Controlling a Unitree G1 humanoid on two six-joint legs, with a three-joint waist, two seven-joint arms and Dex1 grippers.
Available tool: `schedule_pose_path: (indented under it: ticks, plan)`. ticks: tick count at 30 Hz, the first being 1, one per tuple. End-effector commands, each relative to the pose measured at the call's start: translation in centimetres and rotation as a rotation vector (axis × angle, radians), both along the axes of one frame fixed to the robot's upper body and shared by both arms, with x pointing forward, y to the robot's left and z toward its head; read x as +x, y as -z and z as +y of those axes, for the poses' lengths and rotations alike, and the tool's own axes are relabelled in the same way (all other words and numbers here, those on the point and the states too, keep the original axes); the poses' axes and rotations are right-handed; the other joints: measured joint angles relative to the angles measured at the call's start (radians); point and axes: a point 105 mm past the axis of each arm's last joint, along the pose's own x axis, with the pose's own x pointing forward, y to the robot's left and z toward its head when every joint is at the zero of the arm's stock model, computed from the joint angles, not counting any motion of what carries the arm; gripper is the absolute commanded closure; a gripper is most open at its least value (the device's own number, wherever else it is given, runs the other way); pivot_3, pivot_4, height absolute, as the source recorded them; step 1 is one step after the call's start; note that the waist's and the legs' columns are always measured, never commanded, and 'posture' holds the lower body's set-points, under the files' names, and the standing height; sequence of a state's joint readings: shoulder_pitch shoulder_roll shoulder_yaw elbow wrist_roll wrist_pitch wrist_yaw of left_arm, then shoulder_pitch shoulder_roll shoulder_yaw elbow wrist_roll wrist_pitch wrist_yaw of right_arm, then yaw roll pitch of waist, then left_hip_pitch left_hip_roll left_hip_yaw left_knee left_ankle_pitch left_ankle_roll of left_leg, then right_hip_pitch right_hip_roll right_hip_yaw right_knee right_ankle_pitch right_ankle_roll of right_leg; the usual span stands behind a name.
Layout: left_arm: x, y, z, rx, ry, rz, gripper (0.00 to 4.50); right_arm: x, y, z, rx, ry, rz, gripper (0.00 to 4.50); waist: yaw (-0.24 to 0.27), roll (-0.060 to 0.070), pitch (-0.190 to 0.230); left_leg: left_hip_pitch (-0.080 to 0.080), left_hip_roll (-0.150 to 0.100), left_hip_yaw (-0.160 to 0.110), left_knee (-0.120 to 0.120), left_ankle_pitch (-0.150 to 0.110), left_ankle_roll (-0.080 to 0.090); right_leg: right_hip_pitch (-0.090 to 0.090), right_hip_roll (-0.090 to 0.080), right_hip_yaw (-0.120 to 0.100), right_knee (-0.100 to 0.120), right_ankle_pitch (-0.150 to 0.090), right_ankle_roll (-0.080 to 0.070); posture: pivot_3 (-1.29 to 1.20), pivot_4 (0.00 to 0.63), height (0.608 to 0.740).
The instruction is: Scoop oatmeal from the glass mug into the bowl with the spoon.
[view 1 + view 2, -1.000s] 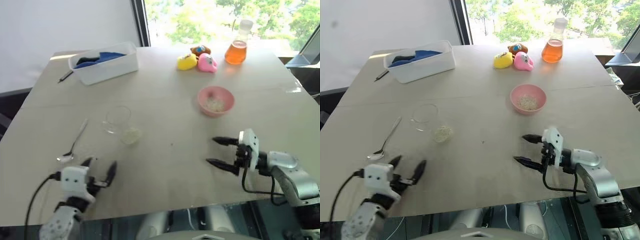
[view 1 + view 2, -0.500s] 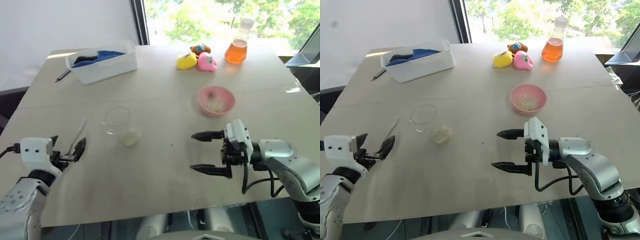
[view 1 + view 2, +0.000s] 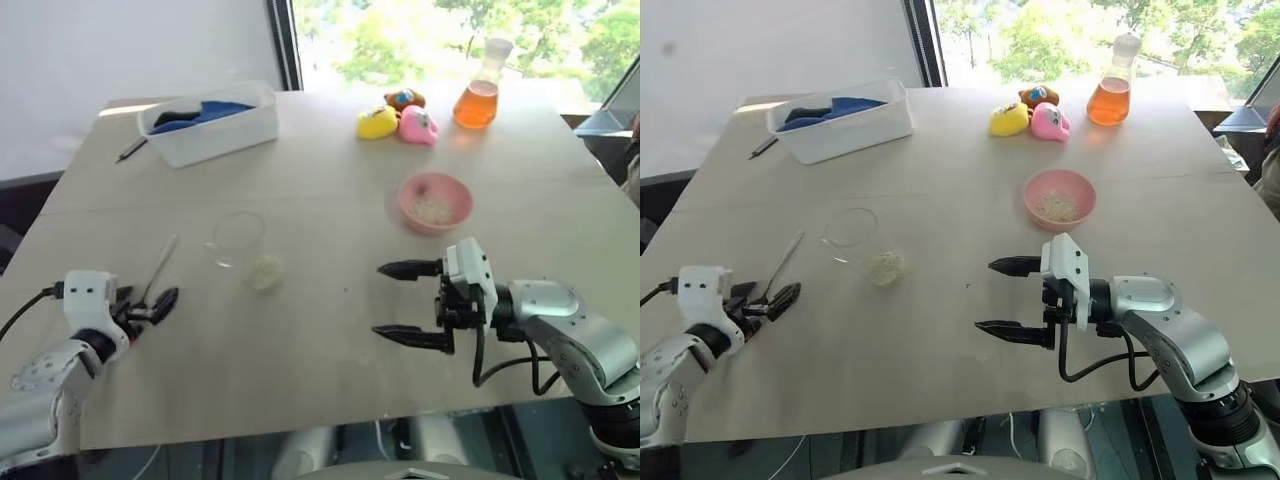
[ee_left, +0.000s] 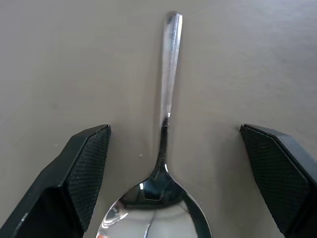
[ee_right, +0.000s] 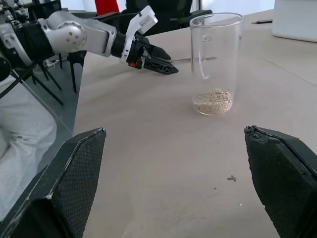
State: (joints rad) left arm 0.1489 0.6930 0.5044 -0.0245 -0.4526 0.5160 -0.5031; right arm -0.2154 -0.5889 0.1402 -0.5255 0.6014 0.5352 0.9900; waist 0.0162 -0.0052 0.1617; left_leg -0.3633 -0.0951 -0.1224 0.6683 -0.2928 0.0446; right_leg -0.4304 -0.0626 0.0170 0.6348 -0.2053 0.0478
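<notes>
The spoon (image 4: 167, 124) lies flat on the worktop (image 3: 330, 190) at about 8 o'clock from the glass mug (image 3: 238, 240), apart from it. Its long axis runs with the oval bowl toward the robot and the thin handle pointing away at roughly 1 o'clock. The left gripper (image 3: 143, 306) sits right at the spoon's bowl end, fingers spread wide to either side and touching nothing, lined up along the handle. So the left arm is far nearer. The mug stands upright with oatmeal (image 5: 213, 100) at its bottom; the pink bowl (image 3: 433, 201) is at 2 o'clock from it, well apart. The right gripper (image 3: 397, 301), also wide open and empty, hovers at 4 o'clock of the mug, pointing toward it
</notes>
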Motion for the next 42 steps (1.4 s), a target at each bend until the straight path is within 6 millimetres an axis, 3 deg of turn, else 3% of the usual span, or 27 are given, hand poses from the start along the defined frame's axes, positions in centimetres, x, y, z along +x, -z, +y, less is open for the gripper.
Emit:
schedule_pose_path:
  ticks: [1, 4, 12, 19, 21, 25, 30, 34, 39, 42]
  plan:
    - [-1.0, 2.4, 0.3, -0.053, -0.018, 0.128, 0.08, 0.0, -0.6, -0.3, 0.016, 0.014, -0.036, 0.00, -0.001, 0.003, -0.001, 0.000, 0.000, 0.000, 0.000, 0.000, 0.000, 0.000, 0.000, 0.000, 0.000, 0.000, 0.000, 0.00, 0.150, 0.740]
    - [-1.3, 2.6, 0.9, -0.067, -0.052, 0.141, 0.93, 0.1, -0.5, -0.4, 0.013, 0.027, -0.037, 0.00, -0.002, 0.005, -0.002, 0.001, 0.000, 0.001, 0.000, 0.000, 0.000, 0.000, 0.000, 0.001, 0.001, 0.000, 0.000, 0.00, 0.150, 0.740]
    - [-3.0, 3.7, 0.7, -0.097, -0.082, 0.156, 4.45, 0.2, -0.2, -0.4, 0.009, 0.025, -0.034, 0.00, -0.005, 0.008, -0.004, 0.002, 0.000, 0.003, 0.000, 0.000, 0.000, 0.000, 0.000, 0.005, 0.003, 0.000, 0.000, 0.00, 0.150, 0.740]
    - [-4.6, 4.3, 0.4, -0.093, -0.137, 0.110, 4.45, 0.5, 0.3, -0.6, -0.002, 0.009, -0.030, 0.00, -0.006, 0.013, -0.007, 0.002, 0.000, 0.004, -0.001, -0.001, 0.001, 0.000, 0.000, 0.008, 0.002, 0.000, 0.000, 0.00, 0.150, 0.740]
    - [-4.5, 3.2, 0.3, -0.075, -0.148, 0.018, 4.45, 0.5, 0.3, -0.7, -0.003, 0.003, -0.029, 0.00, -0.006, 0.013, -0.007, 0.002, 0.000, 0.004, -0.001, -0.001, 0.001, 0.000, 0.000, 0.008, 0.002, 0.000, 0.000, 0.00, 0.150, 0.740]
    - [-4.5, -0.8, -1.5, -0.114, -0.104, -0.262, 4.45, 0.7, 0.5, -0.8, -0.011, 0.001, -0.032, 0.00, -0.003, 0.009, -0.006, 0.001, 0.001, 0.004, 0.000, -0.001, 0.001, 0.000, 0.000, 0.008, 0.002, 0.000, 0.000, 0.00, 0.150, 0.740]
    - [-8.1, -1.0, -4.1, -0.092, -0.059, -0.340, 4.45, 0.8, 0.8, -1.1, -0.014, 0.004, -0.030, 0.00, -0.004, -0.002, -0.004, -0.001, 0.002, 0.003, 0.000, -0.001, 0.000, 0.000, 0.000, 0.005, -0.001, 0.000, 0.000, 0.00, 0.150, 0.740]
    - [-8.6, -2.5, -4.3, -0.068, -0.086, -0.413, 4.45, 0.8, 0.9, -1.0, -0.018, -0.004, -0.028, 0.00, 0.009, -0.004, -0.002, -0.003, 0.002, 0.002, 0.000, -0.002, 0.003, 0.000, -0.002, 0.001, -0.004, 0.000, 0.000, 0.00, 0.150, 0.740]
    - [-6.1, -8.4, -4.4, -0.014, -0.075, -0.617, 4.45, 1.1, 0.3, -0.9, -0.018, -0.014, -0.040, 0.00, 0.023, -0.006, -0.002, -0.004, 0.002, -0.002, 0.001, -0.002, 0.003, 0.000, -0.001, -0.003, -0.004, 0.000, 0.000, 0.00, 0.150, 0.740]
    - [-4.5, -11.8, -6.6, -0.013, 0.045, -0.708, 4.45, 2.0, 0.1, -1.0, -0.020, 0.027, -0.039, 0.00, 0.021, -0.005, -0.002, -0.003, 0.002, -0.002, 0.001, 0.000, 0.000, 0.001, 0.000, -0.003, -0.004, 0.001, -0.002, 0.00, 0.150, 0.740]
